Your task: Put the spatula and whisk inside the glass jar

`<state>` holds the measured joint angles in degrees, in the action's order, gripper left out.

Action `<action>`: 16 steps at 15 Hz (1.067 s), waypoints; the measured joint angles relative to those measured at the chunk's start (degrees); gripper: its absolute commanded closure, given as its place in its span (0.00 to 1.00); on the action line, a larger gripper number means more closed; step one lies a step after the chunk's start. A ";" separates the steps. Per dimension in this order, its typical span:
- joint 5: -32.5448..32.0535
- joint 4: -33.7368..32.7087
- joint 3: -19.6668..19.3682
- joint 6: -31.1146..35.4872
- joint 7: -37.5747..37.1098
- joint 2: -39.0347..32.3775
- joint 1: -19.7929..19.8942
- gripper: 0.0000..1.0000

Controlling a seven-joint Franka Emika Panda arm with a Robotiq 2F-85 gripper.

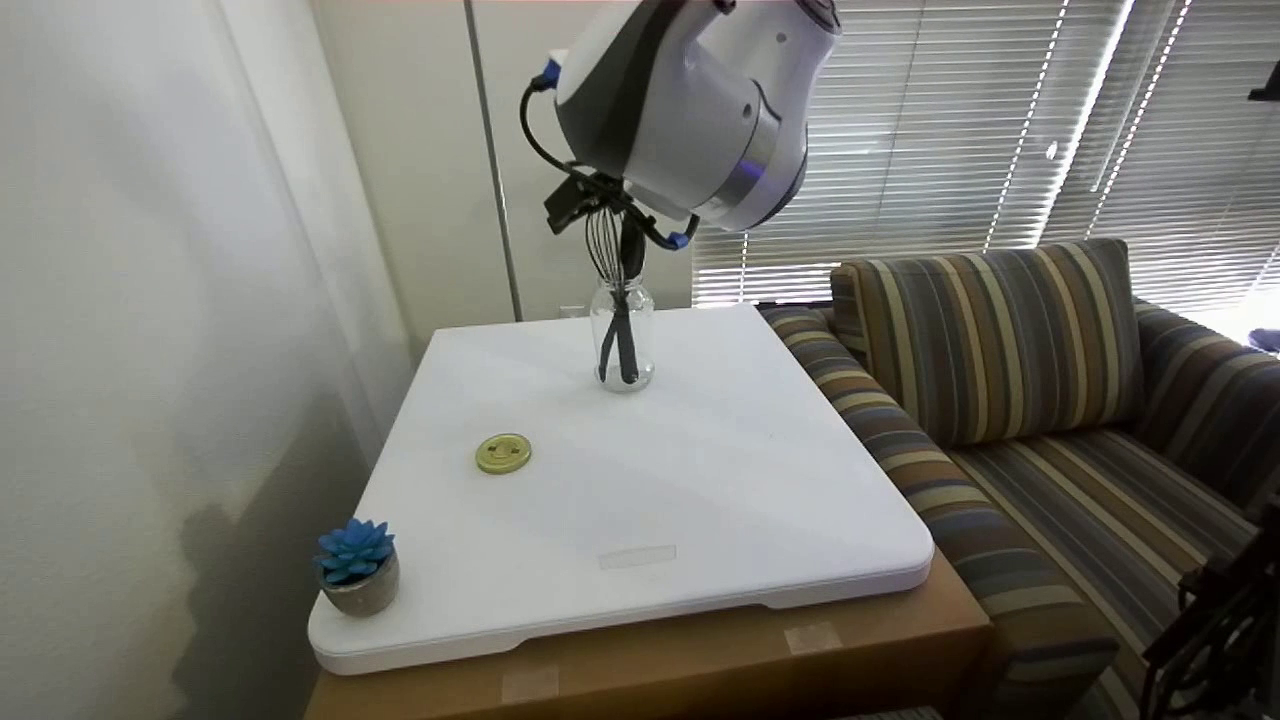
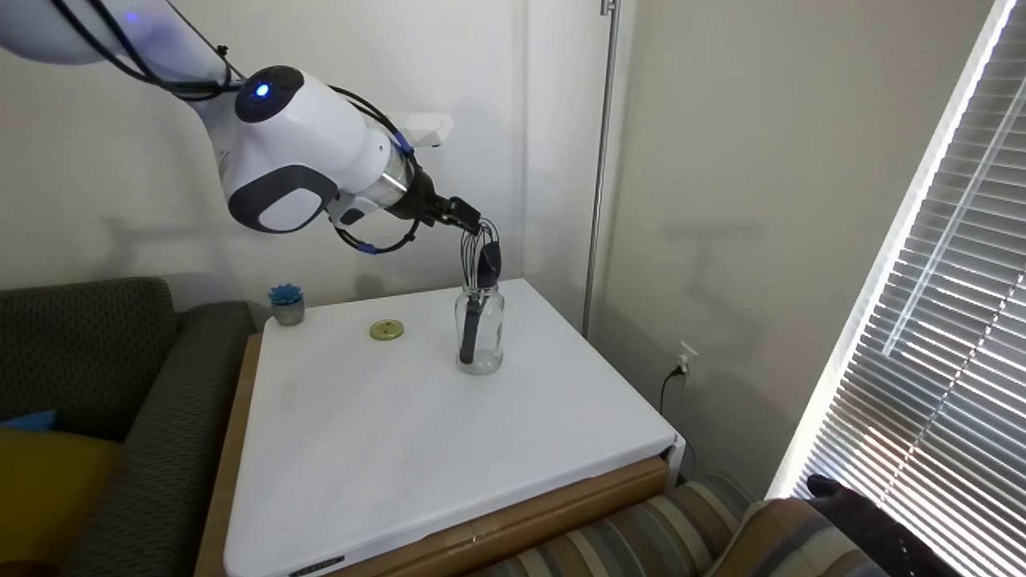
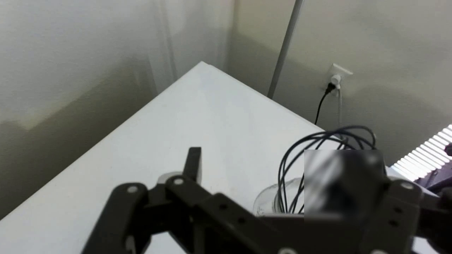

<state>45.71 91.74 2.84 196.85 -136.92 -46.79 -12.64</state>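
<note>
The glass jar [image 1: 641, 345] [image 2: 490, 340] [image 3: 263, 203] stands upright on the white table. Inside it are the whisk [image 1: 603, 243] [image 2: 471, 260] [image 3: 280, 176] and the black spatula [image 1: 632, 247] [image 2: 490, 264], handles down, with both heads sticking out above the rim. My gripper [image 1: 578, 203] [image 2: 466, 213] [image 3: 279, 155] is at the top of the whisk's wire head. In the wrist view its fingers [image 3: 192, 164] are wide apart, with the wires between them, closer to the right-hand finger. A blurred patch hides that finger's tip, so contact with the wires cannot be told.
A gold lid [image 1: 503, 454] [image 2: 386, 329] lies flat on the white table [image 1: 720, 480] [image 2: 385, 449] [image 3: 226, 116]. At one corner sits a blue succulent in a grey pot [image 1: 365, 590] [image 2: 288, 312]. Walls rise behind the table, with a metal pole [image 2: 603, 168] close by. A striped armchair [image 1: 990, 350] flanks it.
</note>
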 measured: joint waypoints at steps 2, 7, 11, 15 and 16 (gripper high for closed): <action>3.51 1.76 -3.17 -1.88 0.00 0.13 -2.61 0.00; 9.45 6.72 -19.81 -14.20 -4.96 1.20 -14.84 0.00; 7.53 7.58 -29.66 -22.22 -12.43 1.52 -22.80 0.00; 8.00 7.64 -36.70 -28.61 -12.63 2.16 -28.41 0.00; 7.99 7.83 -38.74 -30.22 -12.63 2.67 -29.85 0.00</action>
<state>53.70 99.57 -35.90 166.63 -149.55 -44.12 -42.49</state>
